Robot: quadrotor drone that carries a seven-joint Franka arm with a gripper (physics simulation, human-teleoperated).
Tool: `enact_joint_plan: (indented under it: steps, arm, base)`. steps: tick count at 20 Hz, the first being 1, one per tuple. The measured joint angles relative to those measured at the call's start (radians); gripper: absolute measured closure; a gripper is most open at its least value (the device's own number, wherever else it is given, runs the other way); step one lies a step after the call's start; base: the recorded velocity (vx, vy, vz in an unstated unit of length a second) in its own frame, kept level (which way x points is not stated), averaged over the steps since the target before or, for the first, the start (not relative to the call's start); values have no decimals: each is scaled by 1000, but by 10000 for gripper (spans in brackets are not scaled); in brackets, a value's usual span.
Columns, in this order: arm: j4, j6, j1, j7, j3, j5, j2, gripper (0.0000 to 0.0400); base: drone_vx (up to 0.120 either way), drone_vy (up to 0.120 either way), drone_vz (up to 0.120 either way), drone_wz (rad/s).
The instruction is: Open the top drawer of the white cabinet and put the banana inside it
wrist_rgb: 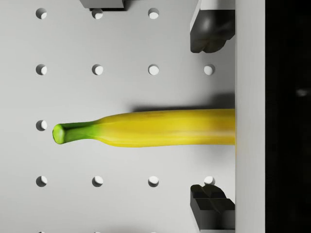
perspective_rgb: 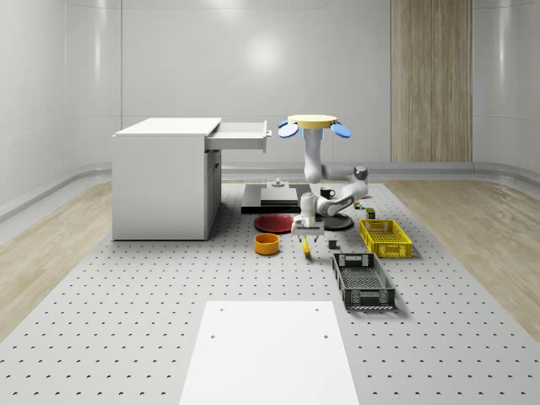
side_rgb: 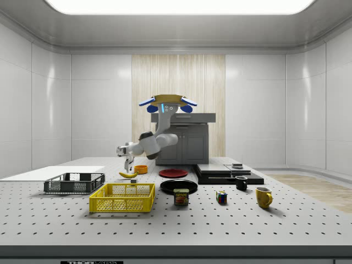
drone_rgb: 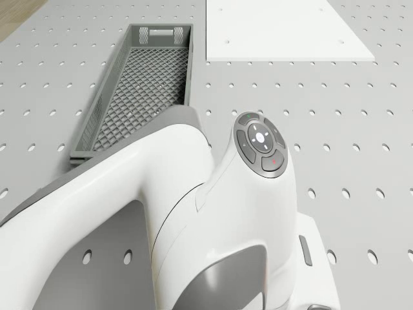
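Observation:
The yellow banana [wrist_rgb: 160, 128] with its green stem lies flat on the perforated table [wrist_rgb: 97, 160]. My gripper [wrist_rgb: 210, 121] hangs open just above it, one fingertip [wrist_rgb: 208, 34] on each side of the fruit and not touching it. In the whole-scene view the gripper [perspective_rgb: 308, 239] points down over the banana [perspective_rgb: 305, 247]. In the side view the gripper [side_rgb: 127, 166] is right above the banana [side_rgb: 128, 175]. The drone [perspective_rgb: 312, 126] hovers to the right of the white cabinet [perspective_rgb: 164, 181]. The cabinet's top drawer [perspective_rgb: 243, 135] stands pulled out.
An orange bowl [perspective_rgb: 267, 244] and a red plate [perspective_rgb: 274, 223] lie just left of the banana. A yellow crate [perspective_rgb: 386, 237] and a grey crate [perspective_rgb: 363, 281] stand to its right. A white sheet [perspective_rgb: 268, 350] covers the table's front. Mugs, a can and a cube [side_rgb: 221, 197] lie farther off.

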Motion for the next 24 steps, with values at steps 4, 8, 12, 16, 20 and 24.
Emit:
enact_joint_plan:
  steps: [4, 8, 12, 16, 20, 24]
  arm:
    - [45, 7, 39, 0, 17, 17, 17, 0]
    - [77, 19, 63, 1, 42, 41, 30, 0]
    - [99, 30, 77, 2, 65, 63, 41, 0]
    - [111, 35, 84, 3, 79, 77, 49, 98]
    - [117, 35, 86, 4, 85, 84, 55, 194]
    - [119, 37, 87, -17, 87, 85, 57, 210]
  base:
    - [0, 0, 0, 0]
    - [0, 0, 0, 0]
    - [0, 0, 0, 0]
    - [0, 0, 0, 0]
    - [0, 0, 0, 0]
    - [0, 0, 0, 0]
